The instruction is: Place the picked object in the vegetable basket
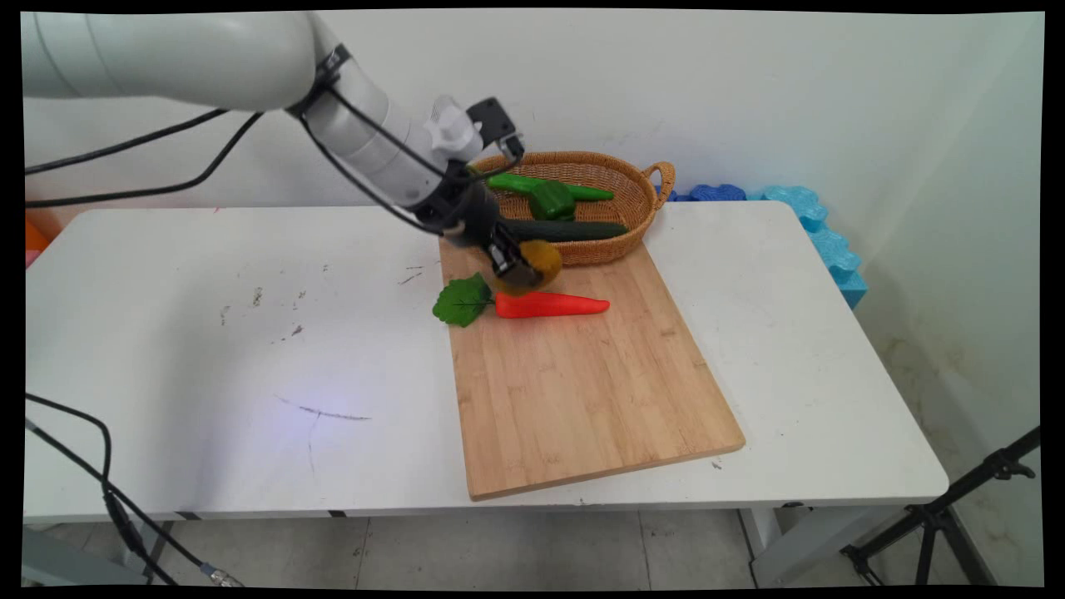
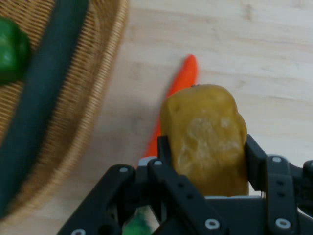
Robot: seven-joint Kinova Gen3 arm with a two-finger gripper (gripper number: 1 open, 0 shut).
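My gripper (image 1: 522, 268) (image 2: 205, 147) is shut on a yellow-brown potato (image 1: 542, 259) (image 2: 205, 134), held just above the wooden cutting board (image 1: 582, 374) (image 2: 264, 39). Right below it lies an orange carrot (image 1: 551, 305) (image 2: 182, 81) with a green leafy top (image 1: 462, 301), lying across the board's far end. Beside the gripper stands a wicker basket (image 1: 628, 225) (image 2: 93, 98) holding a dark green cucumber (image 1: 574, 230) (image 2: 36, 98) and a green pepper (image 1: 545, 195) (image 2: 10, 56).
The white table (image 1: 208, 349) carries the board, which reaches toward the near edge. Blue foam pieces (image 1: 819, 229) lie behind the table's far right corner. A black tripod (image 1: 957, 507) stands by the floor at the right. Black cables (image 1: 125, 150) hang from the arm.
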